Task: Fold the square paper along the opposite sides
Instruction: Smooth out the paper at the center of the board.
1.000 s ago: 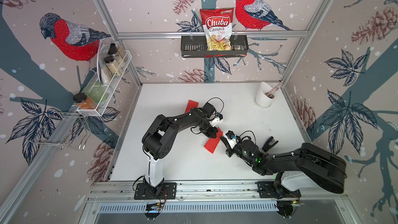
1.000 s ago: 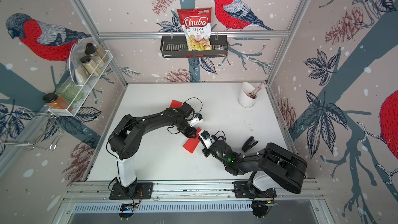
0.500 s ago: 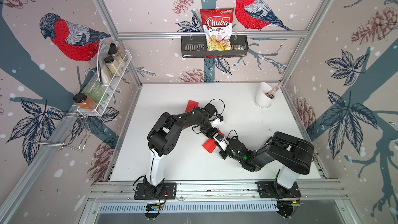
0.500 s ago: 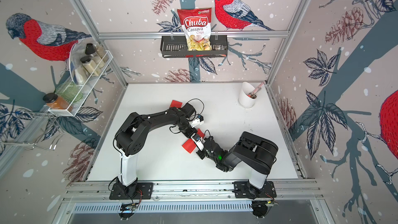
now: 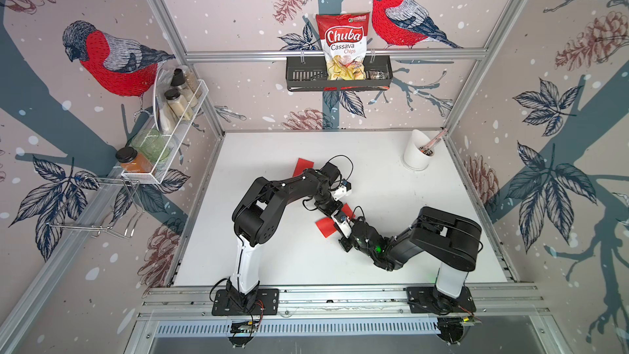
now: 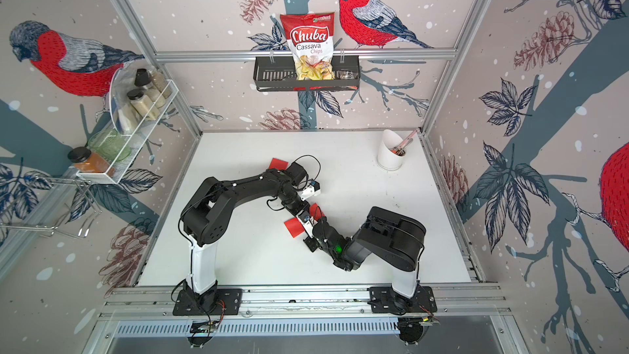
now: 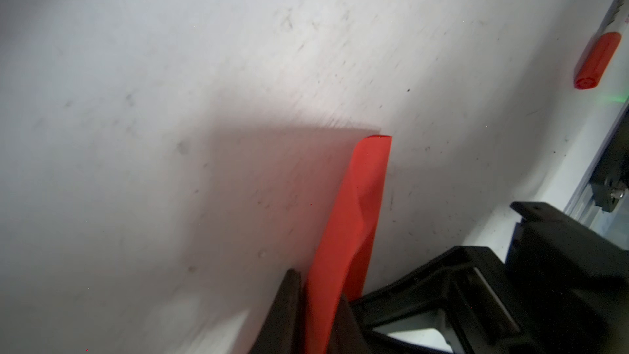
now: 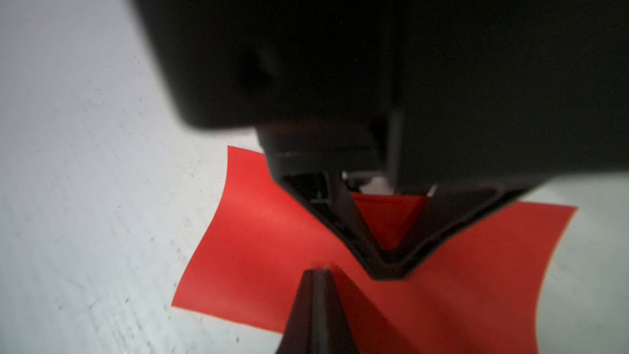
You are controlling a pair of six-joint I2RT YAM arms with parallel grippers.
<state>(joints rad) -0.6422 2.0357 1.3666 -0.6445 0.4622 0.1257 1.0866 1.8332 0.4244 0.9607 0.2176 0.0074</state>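
Top views: left arm (image 5: pixel 272 192) is standing stretched from its base toward the counter (image 5: pixel 272 260) middle, wrist angling down. Right arm (image 5: pixel 442 233) is sitting sharply folded at the elbow, forearm lying low and pointing at the same spot.

Both tools are sitting together on the square paper (image 5: pixel 325 228), which is lying well apart from the white cup (image 5: pixel 417 154), on the arm-base side of it.

Left tool (image 7: pixel 318 287) is slightly open around the paper, with part of the sheet up on edge above the counter. Right tool (image 8: pixel 318 272) is showing its fingers pressed together, tips over the paper just beside the left tool. Can't tell whether any paper is sitting between them.

Count: two arms, two tools, one cup, two red sheets. The second red piece (image 5: pixel 303 166) is lying about level with the cup, well apart from it, and is partly hidden behind the left arm.

In both top views the tool tips are blocking each other and covering the paper's middle. In the right wrist view the left tool's blurred black body is filling most of the frame.
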